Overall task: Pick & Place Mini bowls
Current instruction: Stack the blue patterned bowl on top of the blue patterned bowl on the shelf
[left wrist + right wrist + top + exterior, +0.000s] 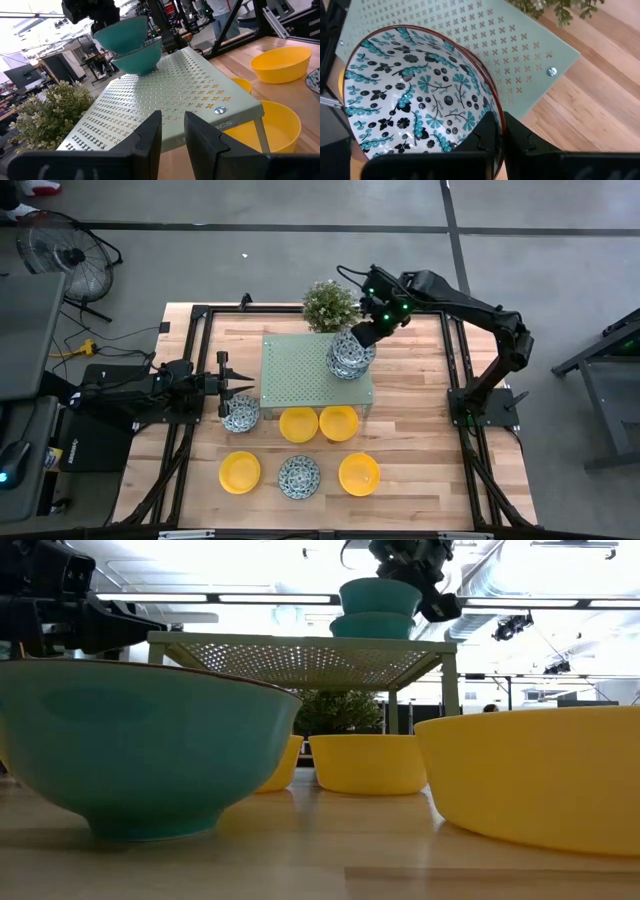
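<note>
A pale green perforated stand point(300, 370) occupies the table's middle. Two patterned mini bowls are stacked on its far right corner, the upper one point(350, 348) tilted over the lower one point(142, 59). My right gripper point(362, 335) is shut on the upper bowl. Another patterned bowl point(240, 415) rests on the table beside the stand's near left corner, and a third point(298, 477) lies nearer. Two yellow bowls point(298, 423) point(338, 422) stand at the stand's near edge, two more point(239, 471) point(359, 474) in the near row. My left gripper point(245, 387) hovers open at the stand's left edge. My right gripper holds the upper patterned bowl by its rim point(496, 112) on the far right side, one finger point(487, 135) inside the bowl and one point(520, 140) outside. It comes slanting down from the far right. The bowl tilts over the lower bowl; whether they touch, I cannot tell.
A small green potted plant point(330, 305) stands at the stand's far edge, close to my right gripper. Black frame rails point(195, 320) border the wooden table. The stand's left half point(165, 95) carries nothing. Bare wood lies right of the stand point(410, 400).
</note>
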Controlling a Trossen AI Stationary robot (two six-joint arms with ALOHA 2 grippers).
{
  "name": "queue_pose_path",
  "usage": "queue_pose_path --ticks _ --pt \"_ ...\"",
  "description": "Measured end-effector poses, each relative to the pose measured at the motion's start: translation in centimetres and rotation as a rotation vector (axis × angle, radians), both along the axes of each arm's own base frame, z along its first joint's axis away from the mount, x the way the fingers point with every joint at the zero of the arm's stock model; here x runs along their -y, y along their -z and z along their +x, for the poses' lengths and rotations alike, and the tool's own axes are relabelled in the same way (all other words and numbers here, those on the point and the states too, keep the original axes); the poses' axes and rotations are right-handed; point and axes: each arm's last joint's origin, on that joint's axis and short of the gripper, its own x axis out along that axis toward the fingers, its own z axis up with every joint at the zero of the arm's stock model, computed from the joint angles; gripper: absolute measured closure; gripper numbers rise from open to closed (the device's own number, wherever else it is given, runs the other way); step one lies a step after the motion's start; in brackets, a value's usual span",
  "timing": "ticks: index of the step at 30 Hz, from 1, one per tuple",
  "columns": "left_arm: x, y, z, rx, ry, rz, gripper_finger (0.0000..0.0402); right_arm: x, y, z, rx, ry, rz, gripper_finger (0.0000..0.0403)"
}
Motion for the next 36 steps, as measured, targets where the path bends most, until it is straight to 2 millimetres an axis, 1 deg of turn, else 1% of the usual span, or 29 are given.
queue_pose_path --ticks 7,17,29,32,36 --pt "0.0 0.0 0.0 0.0 0.0 0.0 0.0323 -0.6 0.3 0.5 -0.011 -0.018 -0.015 0.0398" --pt "0.0 0.0 0.0 0.0 0.0 0.0 0.0323 -0.9 1.5 1.8 -0.038 -0.06 -0.009 0.0394" --pt "0.0 0.0 0.0 0.0 0.0 0.0 0.0323 -0.9 1.6 1.8 -0.05 -0.085 -0.022 0.0391" --pt "0.0 0.0 0.0 0.0 0.0 0.0 0.0323 -0.9 1.6 1.8 -0.049 -0.088 -0.024 0.0384" --pt "0.0 0.0 0.0 0.0 0.0 0.0 0.0323 -0.9 1.6 1.8 -0.049 -0.089 -0.021 0.0362"
